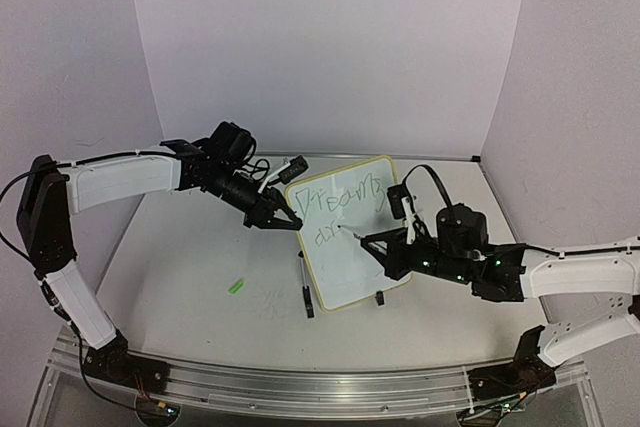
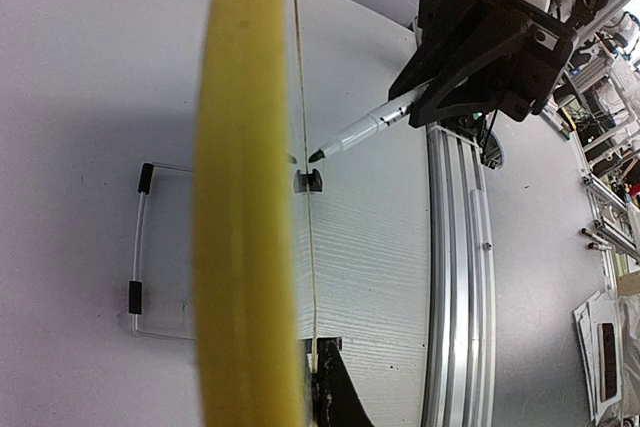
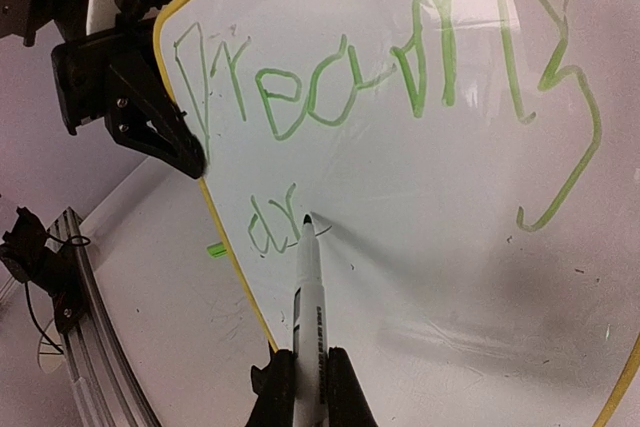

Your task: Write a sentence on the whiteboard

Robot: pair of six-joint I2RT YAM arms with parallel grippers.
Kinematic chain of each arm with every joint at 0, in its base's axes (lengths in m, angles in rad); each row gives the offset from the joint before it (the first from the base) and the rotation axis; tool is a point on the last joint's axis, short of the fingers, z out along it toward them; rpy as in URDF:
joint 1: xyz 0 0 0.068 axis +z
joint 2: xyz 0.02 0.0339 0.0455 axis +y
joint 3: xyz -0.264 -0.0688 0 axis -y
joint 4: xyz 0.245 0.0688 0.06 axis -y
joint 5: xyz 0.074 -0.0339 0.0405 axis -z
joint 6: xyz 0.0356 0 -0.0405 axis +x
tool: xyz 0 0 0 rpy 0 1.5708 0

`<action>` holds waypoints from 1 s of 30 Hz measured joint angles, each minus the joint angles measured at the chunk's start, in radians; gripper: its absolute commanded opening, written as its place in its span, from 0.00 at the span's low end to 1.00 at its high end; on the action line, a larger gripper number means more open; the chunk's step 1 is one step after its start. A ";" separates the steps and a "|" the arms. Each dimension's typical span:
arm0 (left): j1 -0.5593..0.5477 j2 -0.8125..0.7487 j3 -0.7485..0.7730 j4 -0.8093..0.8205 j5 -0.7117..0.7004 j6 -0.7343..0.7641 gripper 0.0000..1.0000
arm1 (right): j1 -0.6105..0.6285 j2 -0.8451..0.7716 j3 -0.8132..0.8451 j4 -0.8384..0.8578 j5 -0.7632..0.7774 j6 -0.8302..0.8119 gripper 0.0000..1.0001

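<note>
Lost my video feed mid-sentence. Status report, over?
Left tool shut on whiteboard edge. Right tool shut on marker, tip at the board after "ar". Sentence reads "Dreams ar", unfinished. Nothing in the marker's path.

Left wrist view: board (image 2: 245, 197) seen edge-on. Its yellow frame is a blurred band cut off at top and bottom, and its face is hidden. Right wrist view: the board's top and right run off the picture, and the marker's (image 3: 308, 297) rear is hidden in the right jaws. Top view: writing (image 1: 338, 209) too small to read. Green scrap (image 1: 236, 286) left of the board too small to tell.
</note>
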 measured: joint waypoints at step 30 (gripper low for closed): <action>0.000 0.000 0.000 -0.001 -0.002 0.000 0.00 | 0.002 -0.026 -0.009 -0.022 0.098 0.000 0.00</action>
